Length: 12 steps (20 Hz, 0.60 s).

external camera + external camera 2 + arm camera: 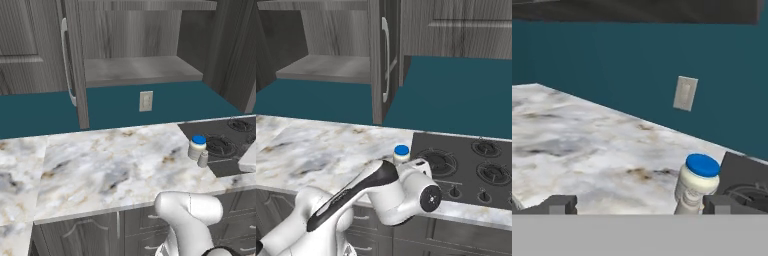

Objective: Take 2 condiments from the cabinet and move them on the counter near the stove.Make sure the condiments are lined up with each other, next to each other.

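squat cream jar [695, 186] — blue lid, upright

wall outlet [146, 101]; teal backsplash [40, 110]

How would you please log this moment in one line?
end effector: open, empty | jar and shaker: together on counter beside stove | cabinet: open
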Motion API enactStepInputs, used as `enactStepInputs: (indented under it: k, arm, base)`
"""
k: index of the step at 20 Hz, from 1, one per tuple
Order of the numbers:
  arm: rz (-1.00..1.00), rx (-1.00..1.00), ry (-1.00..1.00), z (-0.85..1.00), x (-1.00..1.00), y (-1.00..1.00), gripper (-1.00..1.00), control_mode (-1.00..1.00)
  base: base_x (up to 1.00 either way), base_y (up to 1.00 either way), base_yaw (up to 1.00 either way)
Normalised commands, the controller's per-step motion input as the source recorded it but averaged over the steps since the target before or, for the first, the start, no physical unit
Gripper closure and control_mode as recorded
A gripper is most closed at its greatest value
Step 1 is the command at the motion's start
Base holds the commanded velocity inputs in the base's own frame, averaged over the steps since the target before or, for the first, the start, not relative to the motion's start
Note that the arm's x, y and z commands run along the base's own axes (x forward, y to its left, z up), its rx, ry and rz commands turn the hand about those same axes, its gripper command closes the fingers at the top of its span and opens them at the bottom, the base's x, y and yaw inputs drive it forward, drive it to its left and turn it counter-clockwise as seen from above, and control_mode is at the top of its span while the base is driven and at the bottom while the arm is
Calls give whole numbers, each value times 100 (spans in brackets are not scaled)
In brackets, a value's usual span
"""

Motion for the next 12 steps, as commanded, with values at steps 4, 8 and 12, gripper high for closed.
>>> enactStepInputs:
  k: [4, 8, 12]
  arm:
    - [0, -10, 5, 70, -46, 23, -100, -100]
    - [0, -10, 5, 71, -51, 37, -100, -100]
    - [0, -12, 5, 61, -47, 51, -100, -100]
  base:
    - [0, 0, 0]
    - [0, 0, 0]
    - [0, 0, 0]
